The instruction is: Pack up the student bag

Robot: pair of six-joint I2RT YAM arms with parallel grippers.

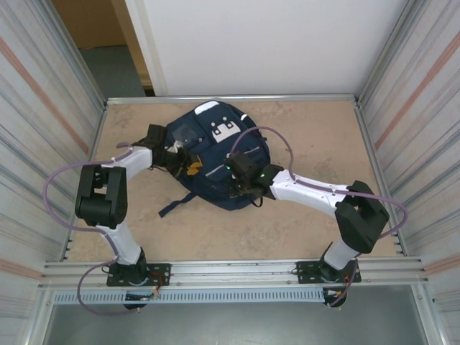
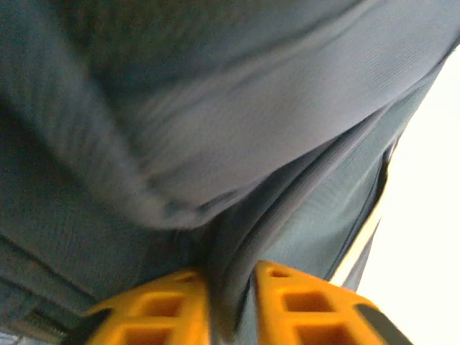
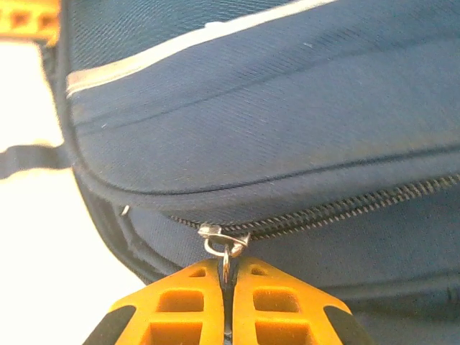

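Note:
The student bag (image 1: 215, 136), navy blue with white patches, lies flat in the middle of the table. My left gripper (image 1: 190, 168) is at its left side. In the left wrist view its orange jaws (image 2: 231, 291) stand slightly apart around a fold of the bag's fabric (image 2: 237, 244), which is gripped between them. My right gripper (image 1: 237, 188) is at the bag's near edge. In the right wrist view it (image 3: 228, 277) is shut on the metal zip pull (image 3: 226, 248) at the left end of a closed zip (image 3: 345, 208).
A dark strap (image 1: 176, 205) trails from the bag toward the near left. Metal walls close in the table (image 1: 323, 122) at left, right and back. Purple cables loop over both arms.

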